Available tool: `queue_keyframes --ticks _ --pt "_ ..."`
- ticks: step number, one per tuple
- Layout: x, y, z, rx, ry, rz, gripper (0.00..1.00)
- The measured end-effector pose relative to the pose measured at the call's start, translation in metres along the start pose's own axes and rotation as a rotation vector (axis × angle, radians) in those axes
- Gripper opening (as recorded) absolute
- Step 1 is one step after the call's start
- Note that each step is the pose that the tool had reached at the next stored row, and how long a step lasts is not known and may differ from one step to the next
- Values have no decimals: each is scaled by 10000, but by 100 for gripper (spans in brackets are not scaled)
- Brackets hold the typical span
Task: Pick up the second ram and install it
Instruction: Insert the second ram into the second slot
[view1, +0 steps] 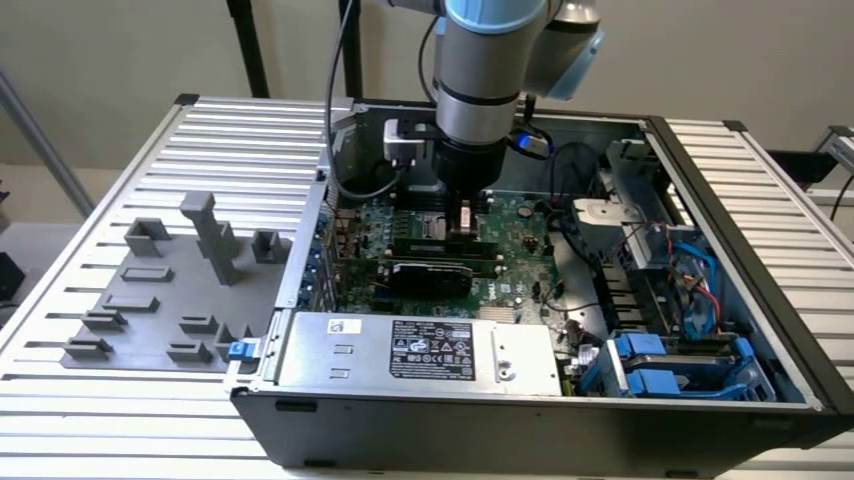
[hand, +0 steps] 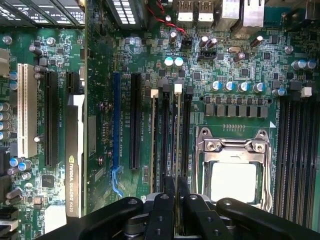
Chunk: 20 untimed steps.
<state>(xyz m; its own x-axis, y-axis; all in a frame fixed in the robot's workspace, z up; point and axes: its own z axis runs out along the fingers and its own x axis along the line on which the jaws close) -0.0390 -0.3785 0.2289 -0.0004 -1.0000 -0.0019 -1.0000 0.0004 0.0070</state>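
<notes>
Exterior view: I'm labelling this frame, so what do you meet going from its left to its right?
Gray fixture blocks → arm's gripper above the motherboard → blue drive caddies → ribbed table.

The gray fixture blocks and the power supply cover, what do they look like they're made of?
The gray fixture blocks look like matte molded or printed plastic: uniform dull gray with no glint. The power supply cover looks like bare sheet metal, probably steel: pale silver with a soft sheen, and it carries a printed label.

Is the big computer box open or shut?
Open: the computer case has no cover on top, so the green motherboard inside shows.
</notes>
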Motion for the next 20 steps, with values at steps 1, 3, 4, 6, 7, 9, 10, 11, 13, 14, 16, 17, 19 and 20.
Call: queue_keyframes --ticks 1,3,4,6,7,9,10,11,13,14,16,17,19,20 --pt "0 0 3 19 -1 0 14" --pt "0 3 7 33 2 -1 14" --pt "0 6 7 33 3 0 14" --pt "-2 10 9 36 0 -1 14" --pt "-9 11 9 35 1 0 14" --pt "-9 13 11 34 3 0 14" --pt "-9 14 13 34 3 0 14" --pt "-9 14 16 35 1 1 14" --pt "-9 14 20 34 3 0 14" --pt "-9 15 22 34 2 0 14" --pt "-9 15 27 35 1 1 14" --pt "-9 15 30 35 -1 1 14" --pt "-9 15 34 35 -1 1 14" --pt "-9 15 35 35 -1 1 14"
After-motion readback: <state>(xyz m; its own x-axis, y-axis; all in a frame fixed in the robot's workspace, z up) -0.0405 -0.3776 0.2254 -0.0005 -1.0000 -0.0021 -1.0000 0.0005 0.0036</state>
